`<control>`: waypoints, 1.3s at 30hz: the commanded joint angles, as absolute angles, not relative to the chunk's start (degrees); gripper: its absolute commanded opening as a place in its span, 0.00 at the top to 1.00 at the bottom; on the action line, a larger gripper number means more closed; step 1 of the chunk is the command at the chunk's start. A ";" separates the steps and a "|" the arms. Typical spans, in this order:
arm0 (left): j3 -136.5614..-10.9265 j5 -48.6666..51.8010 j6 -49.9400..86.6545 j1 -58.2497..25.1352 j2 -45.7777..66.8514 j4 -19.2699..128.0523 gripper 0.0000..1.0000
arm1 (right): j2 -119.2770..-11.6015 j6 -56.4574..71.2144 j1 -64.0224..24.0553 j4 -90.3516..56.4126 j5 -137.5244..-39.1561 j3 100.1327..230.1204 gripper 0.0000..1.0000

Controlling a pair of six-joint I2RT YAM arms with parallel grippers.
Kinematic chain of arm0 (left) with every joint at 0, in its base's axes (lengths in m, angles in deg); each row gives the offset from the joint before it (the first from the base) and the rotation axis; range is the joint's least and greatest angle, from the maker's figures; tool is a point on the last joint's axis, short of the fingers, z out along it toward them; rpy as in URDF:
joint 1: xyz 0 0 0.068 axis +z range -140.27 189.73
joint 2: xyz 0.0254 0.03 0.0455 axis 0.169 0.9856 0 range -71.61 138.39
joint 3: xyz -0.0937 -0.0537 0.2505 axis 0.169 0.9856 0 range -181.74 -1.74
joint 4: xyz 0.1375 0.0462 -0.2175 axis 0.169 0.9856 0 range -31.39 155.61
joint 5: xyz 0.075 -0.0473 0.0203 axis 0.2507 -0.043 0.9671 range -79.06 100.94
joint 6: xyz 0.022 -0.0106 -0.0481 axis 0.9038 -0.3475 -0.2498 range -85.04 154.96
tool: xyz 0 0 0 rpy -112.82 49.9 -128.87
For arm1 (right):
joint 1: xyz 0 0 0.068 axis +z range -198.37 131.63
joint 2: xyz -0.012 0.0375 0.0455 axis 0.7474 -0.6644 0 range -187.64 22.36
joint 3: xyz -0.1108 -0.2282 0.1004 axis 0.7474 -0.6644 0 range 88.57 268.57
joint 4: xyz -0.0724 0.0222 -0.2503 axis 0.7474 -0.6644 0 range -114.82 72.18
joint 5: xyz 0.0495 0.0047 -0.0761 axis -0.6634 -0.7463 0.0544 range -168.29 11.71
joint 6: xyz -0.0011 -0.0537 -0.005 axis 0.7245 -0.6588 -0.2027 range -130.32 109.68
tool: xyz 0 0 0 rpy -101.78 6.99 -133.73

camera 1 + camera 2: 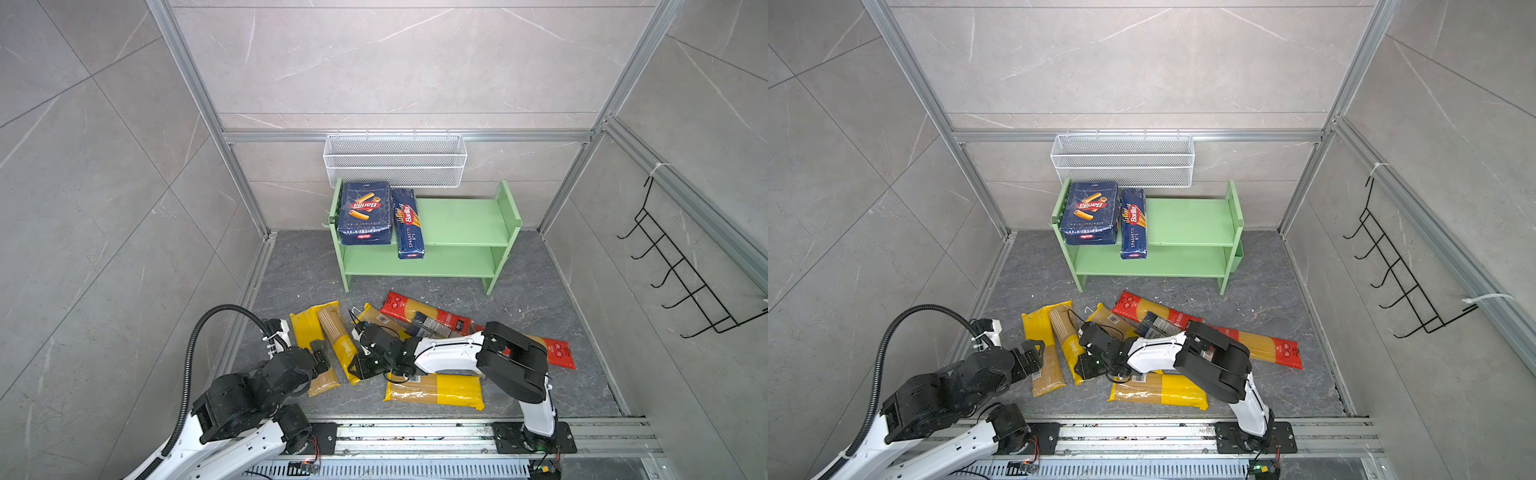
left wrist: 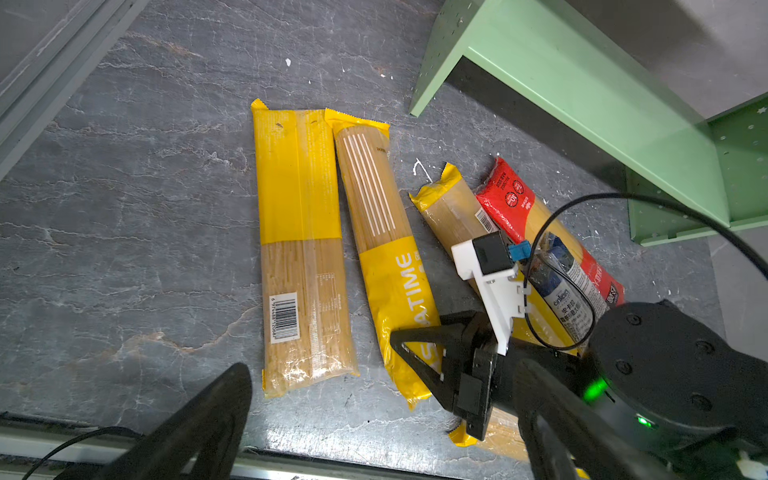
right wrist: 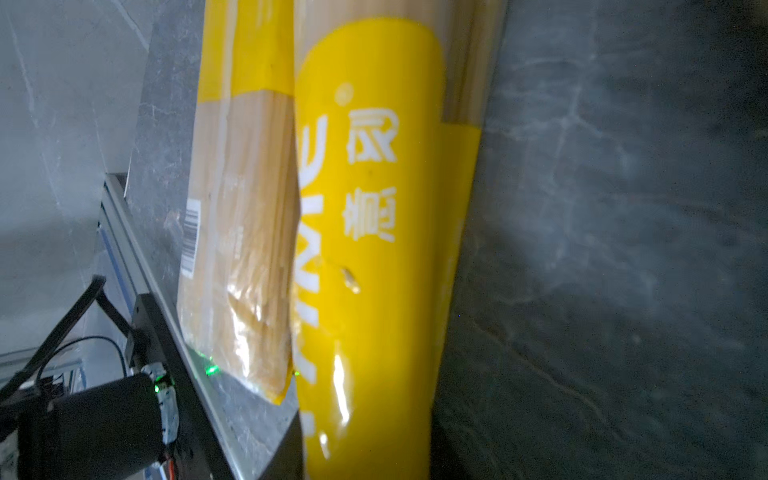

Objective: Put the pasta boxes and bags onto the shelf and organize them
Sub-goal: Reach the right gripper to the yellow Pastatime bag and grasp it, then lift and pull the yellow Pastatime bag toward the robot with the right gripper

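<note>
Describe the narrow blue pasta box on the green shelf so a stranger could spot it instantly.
Find the pale green shelf under the white wire basket. Two dark blue Barilla boxes lie flat at the left of its top tier. The spaghetti box is the right-hand one: long and narrow beside the wide rigatoni box, its near end overhanging the front edge.

**Shelf open toward 3 o'clock, near worktop crowded**

On the shelf (image 1: 457, 224), the top tier is bare from its middle to the 3 o'clock end. The rigatoni box (image 1: 365, 210) and spaghetti box (image 1: 409, 226) fill the 9 o'clock end, and the spaghetti box overhangs the lower tier's opening. The mesh basket (image 1: 395, 160) hangs just behind at 12 o'clock. Bare worktop (image 1: 519, 299) runs between the shelf and the packet pile (image 1: 419, 311) and widens toward 3 o'clock. At 6 o'clock the right arm (image 1: 449, 353) lies across the pile. The right hand (image 1: 358, 368) is clamped on the TIME packet (image 1: 341, 343), just beside the wide-open left hand (image 1: 321, 354).
</note>
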State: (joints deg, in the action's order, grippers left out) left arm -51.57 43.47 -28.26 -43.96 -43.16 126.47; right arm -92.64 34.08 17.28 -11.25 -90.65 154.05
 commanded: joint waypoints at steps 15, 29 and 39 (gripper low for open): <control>-45.21 39.54 -26.32 -43.79 -39.94 115.18 0.00 | -76.74 33.50 14.66 -15.71 -93.80 141.65 1.00; -48.31 36.20 -20.90 -43.80 -29.21 106.23 0.00 | -57.23 32.08 14.67 -26.59 -90.67 136.39 1.00; -48.79 35.75 -20.59 -43.71 -28.23 105.72 0.00 | -51.54 33.25 13.64 -26.99 -89.34 133.27 1.00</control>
